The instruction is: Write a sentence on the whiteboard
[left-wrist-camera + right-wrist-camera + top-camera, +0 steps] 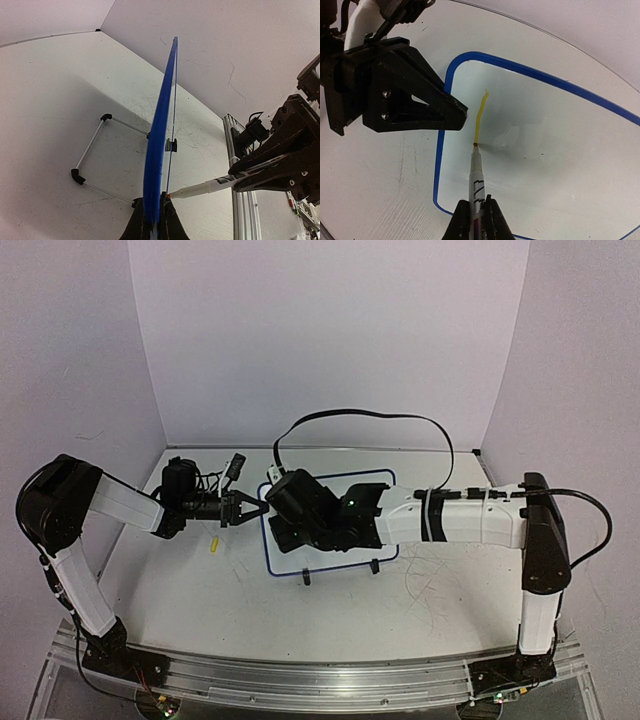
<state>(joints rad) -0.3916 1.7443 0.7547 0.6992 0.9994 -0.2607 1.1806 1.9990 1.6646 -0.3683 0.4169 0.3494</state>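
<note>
Only one short, thin yellow-green stroke (480, 115) of the sentence stands near the left edge of the small blue-framed white whiteboard (545, 140), which rests on the scuffed white tabletop (200, 590). Risk: heavy pressure could shift the board in the left gripper (152, 220), clamped on its left frame, skewing letters. The slim white marker pen (476, 175), clamped in the right gripper (476, 212), touches the stroke's lower end.

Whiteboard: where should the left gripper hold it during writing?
Pinch the blue frame on the whiteboard's left edge, coming from the left. It is thin enough to clamp and leaves the face free for the marker. The left gripper grips there.
</note>
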